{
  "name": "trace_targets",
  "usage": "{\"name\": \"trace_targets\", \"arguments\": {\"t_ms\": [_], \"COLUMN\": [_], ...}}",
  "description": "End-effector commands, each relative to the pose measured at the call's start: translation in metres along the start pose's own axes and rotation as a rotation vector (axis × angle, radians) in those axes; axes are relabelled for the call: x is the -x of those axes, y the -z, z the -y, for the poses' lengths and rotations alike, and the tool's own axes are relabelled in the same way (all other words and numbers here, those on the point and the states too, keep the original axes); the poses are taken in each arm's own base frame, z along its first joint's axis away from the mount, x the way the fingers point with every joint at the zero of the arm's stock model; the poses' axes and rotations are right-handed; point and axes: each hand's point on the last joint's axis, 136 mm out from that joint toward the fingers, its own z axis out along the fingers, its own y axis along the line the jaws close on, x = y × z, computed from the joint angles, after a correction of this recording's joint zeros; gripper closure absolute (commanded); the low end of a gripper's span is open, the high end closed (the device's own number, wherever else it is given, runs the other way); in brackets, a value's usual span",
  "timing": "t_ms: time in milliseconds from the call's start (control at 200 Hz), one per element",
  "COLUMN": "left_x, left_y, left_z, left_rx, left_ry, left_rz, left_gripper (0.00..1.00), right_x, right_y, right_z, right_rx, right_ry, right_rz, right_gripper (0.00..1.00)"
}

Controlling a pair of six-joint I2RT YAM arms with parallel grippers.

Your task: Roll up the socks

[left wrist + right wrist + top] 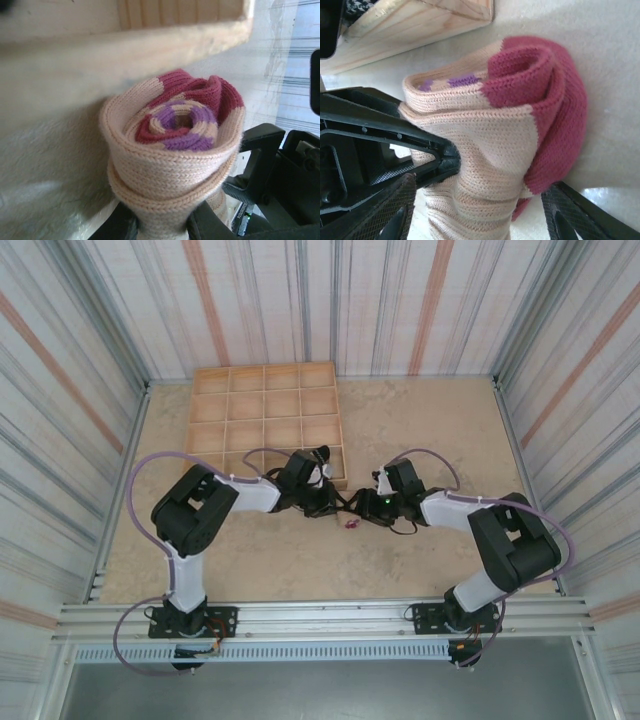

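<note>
A beige sock with a dark red toe and purple stripes is rolled into a tight coil. My left gripper is shut on its lower end, pinching the fabric between both fingers. In the right wrist view the same sock stands between the wide-apart fingers of my right gripper, which is open, with a gap on each side. One left finger presses into the roll from the left. From above, both grippers meet mid-table, left and right, with a bit of the sock below them.
The wooden compartment tray lies just behind the grippers; its near wall stands close behind the roll. A scrap of black-and-white knit shows over the tray wall; I cannot tell what it is. Striped walls enclose the table.
</note>
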Motion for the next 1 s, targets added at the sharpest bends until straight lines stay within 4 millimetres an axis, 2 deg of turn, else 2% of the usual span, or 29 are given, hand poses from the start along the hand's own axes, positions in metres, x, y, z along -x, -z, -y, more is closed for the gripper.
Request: {"name": "trace_targets", "arguments": {"t_ms": [0,115,281,371,476,591,741,852,932,957,997], "left_x": [-0.032,-0.032,-0.032,-0.031,-0.032,-0.032,-0.029,-0.027,-0.026,-0.024,-0.023], "left_y": [-0.014,-0.013,-0.013,-0.011,-0.011,-0.009,0.001,0.015,0.03,0.036,0.046], "left_z": [-0.056,-0.057,-0.06,-0.062,-0.063,-0.064,-0.054,-0.043,-0.035,-0.033,-0.031], "left_rx": [0.154,0.151,0.153,0.16,0.146,0.125,0.106,0.115,0.143,0.164,0.2], "left_ry": [0.113,0.115,0.122,0.134,0.15,0.168,0.152,0.122,0.08,0.067,0.043], "left_rz": [-0.099,-0.094,-0.088,-0.081,-0.077,-0.063,-0.033,-0.006,0.015,0.026,0.04], "left_gripper": [0.89,0.88,0.8,0.68,0.47,0.36,0.31,0.26,0.15,0.03,0.01], "right_x": [-0.015,-0.024,-0.035,-0.04,-0.043,-0.044,-0.039,-0.032,-0.026,-0.024,-0.021], "right_y": [-0.016,-0.022,-0.024,-0.026,-0.026,-0.025,-0.02,-0.011,-0.003,0.0,0.003], "right_z": [0.033,0.039,0.045,0.05,0.052,0.053,0.042,0.029,0.02,0.016,0.011], "right_rx": [-0.129,-0.15,-0.177,-0.18,-0.179,-0.182,-0.157,-0.142,-0.137,-0.132,-0.128], "right_ry": [0.058,0.049,0.053,0.047,0.043,0.046,0.057,0.066,0.067,0.068,0.067], "right_rz": [-0.038,-0.048,-0.054,-0.065,-0.07,-0.064,-0.049,-0.03,-0.015,-0.01,-0.007], "right_gripper": [0.36,0.48,0.62,0.72,0.8,0.9,1.0,1.0,1.0,1.0,1.0]}}
